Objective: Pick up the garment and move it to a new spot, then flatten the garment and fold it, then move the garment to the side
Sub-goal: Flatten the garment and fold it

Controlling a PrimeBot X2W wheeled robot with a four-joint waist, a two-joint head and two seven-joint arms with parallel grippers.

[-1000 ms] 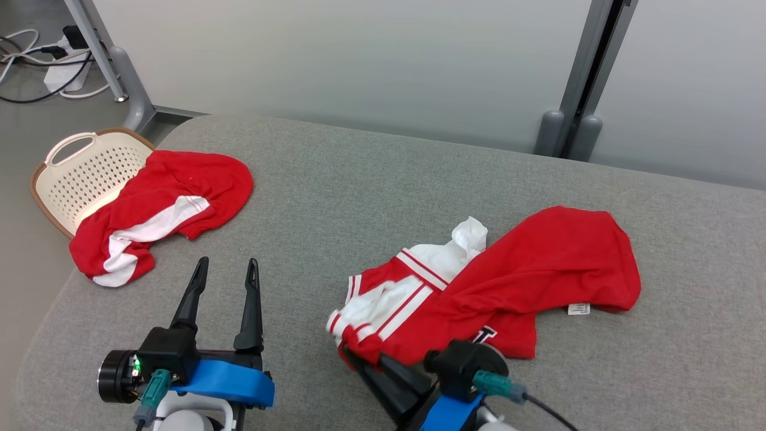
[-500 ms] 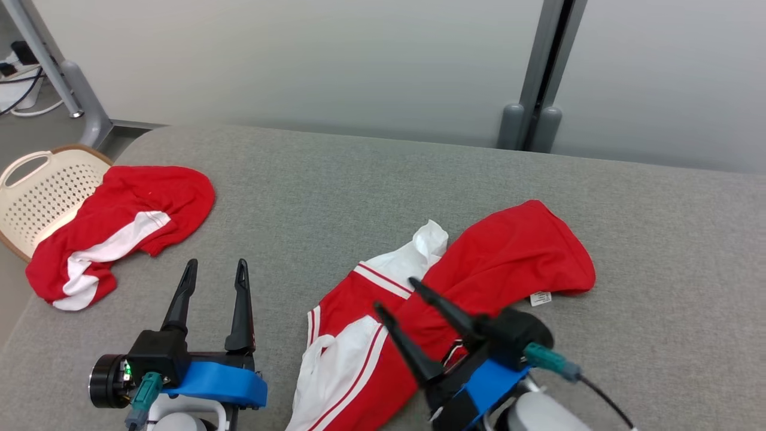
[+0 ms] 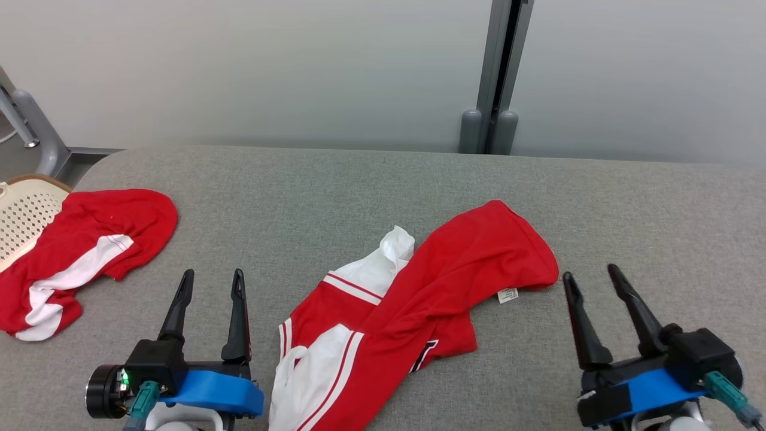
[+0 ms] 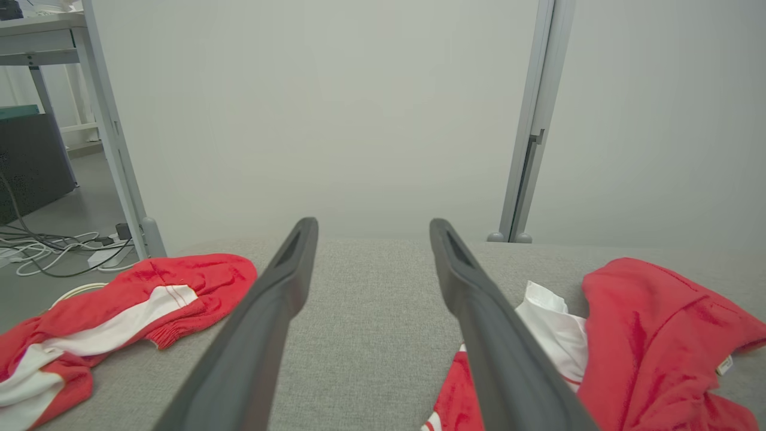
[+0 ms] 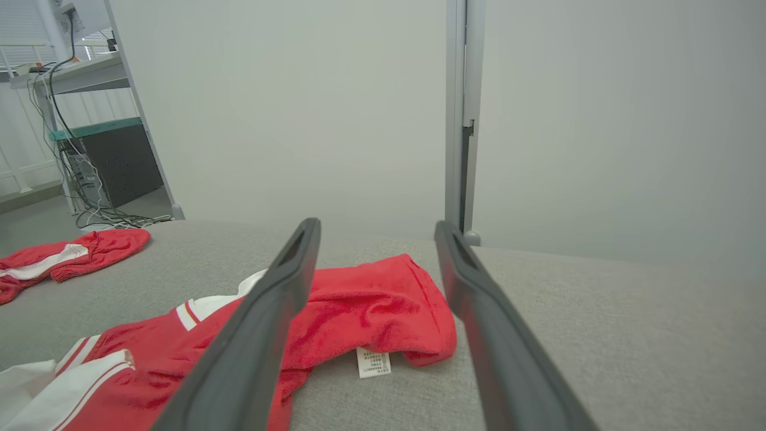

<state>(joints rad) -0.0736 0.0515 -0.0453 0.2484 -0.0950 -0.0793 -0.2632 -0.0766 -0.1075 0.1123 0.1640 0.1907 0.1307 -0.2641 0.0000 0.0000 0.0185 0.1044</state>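
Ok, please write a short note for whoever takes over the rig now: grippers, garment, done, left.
Left gripper: open, empty, left of the red and white garment.
Right gripper: open, empty, right of it.
Garment: crumpled on the grey cushion, unheld.
Also a second red garment far left, by the basket.
Done: probably the move.
Left: flatten, fold, move aside.

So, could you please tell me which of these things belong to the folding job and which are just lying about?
Job in hand:
crumpled red and white garment, between the grippers
left gripper, open
right gripper, open
grey padded surface

Lying about:
second red garment, at the basket's edge
cream basket
grey partition post
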